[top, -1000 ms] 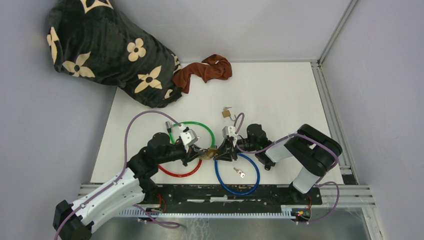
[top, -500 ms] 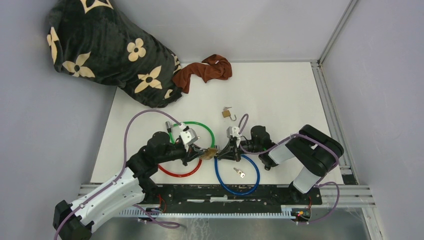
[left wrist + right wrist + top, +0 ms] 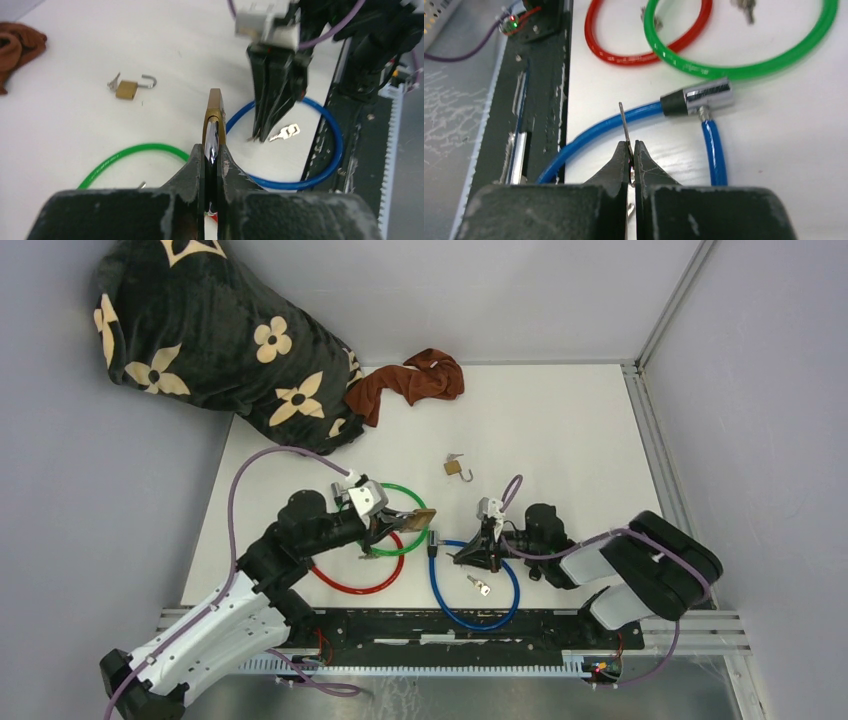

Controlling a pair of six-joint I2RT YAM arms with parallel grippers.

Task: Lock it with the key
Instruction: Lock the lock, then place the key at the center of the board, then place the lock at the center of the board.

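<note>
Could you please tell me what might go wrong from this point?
1. The right gripper pinches the key only at its fingertips. Pushed against the padlock, the thin blade could twist or slip.
2. The left gripper clamps the padlock by one end, so it may pivot under pressure.
3. The blue cable and a loose key lie close to the right gripper and could get snagged.

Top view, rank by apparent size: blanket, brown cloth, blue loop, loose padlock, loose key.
1. blanket
2. brown cloth and blue loop: similar span, not ranked
3. loose padlock
4. loose key, only slightly smaller
</note>
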